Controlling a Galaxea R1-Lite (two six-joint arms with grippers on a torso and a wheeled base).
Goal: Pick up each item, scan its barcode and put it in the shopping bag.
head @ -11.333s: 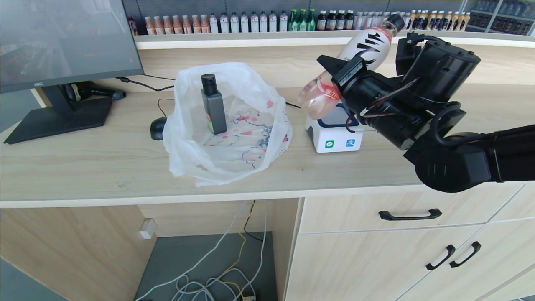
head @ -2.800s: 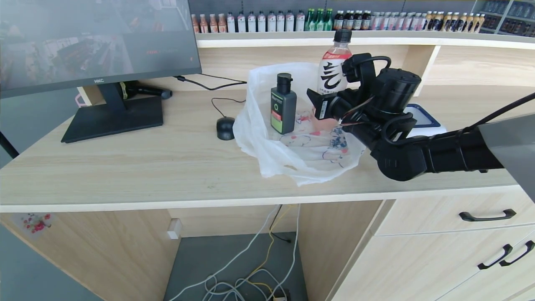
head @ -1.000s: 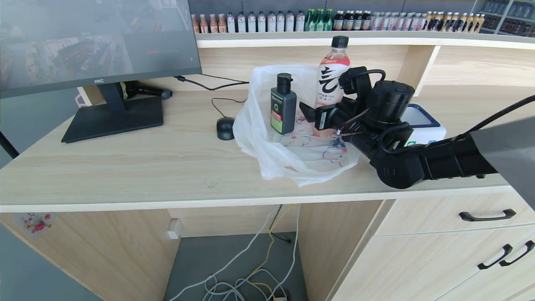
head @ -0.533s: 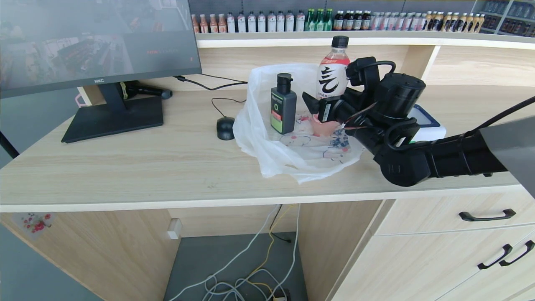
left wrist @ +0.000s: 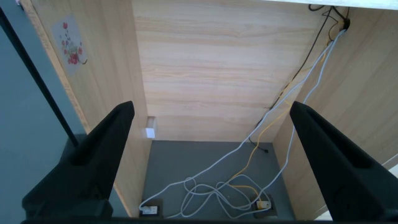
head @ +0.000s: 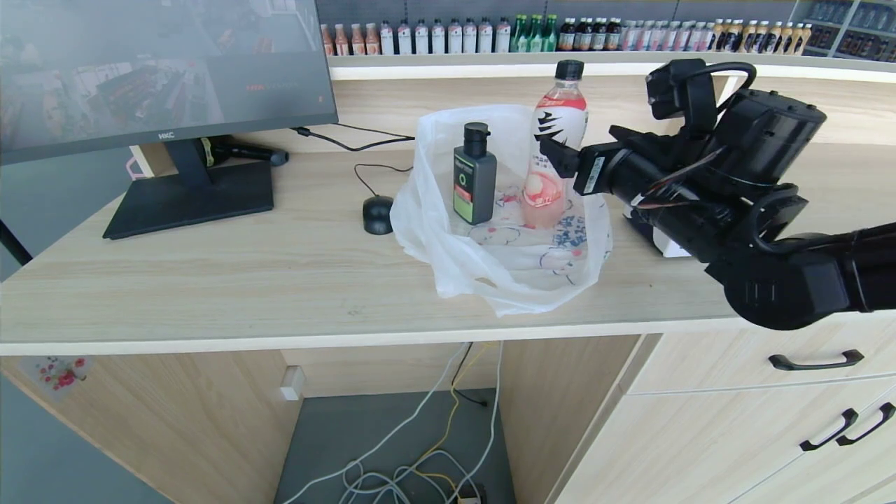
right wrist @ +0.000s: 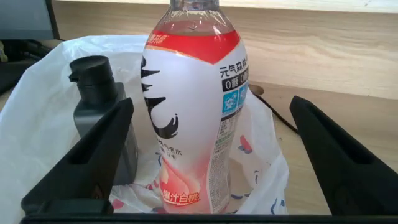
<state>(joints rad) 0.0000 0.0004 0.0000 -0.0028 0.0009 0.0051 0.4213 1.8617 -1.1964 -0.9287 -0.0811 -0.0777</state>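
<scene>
The clear plastic bottle of pink drink with a black cap [head: 548, 189] is being gripped by nothing: the right gripper [head: 577, 150] is being held just beside it with jaws spread wide, clear of its sides. The bottle is being kept upright inside the white translucent plastic shopping bag [head: 490, 266], next to a dark grey flat-sided bottle [head: 474, 183]. The bag is being carried by the light wooden counter [head: 210, 266]. Below the counter, the left gripper [left wrist: 211, 109] is being held with jaws wide apart, empty, above loose cables [left wrist: 217, 186].
</scene>
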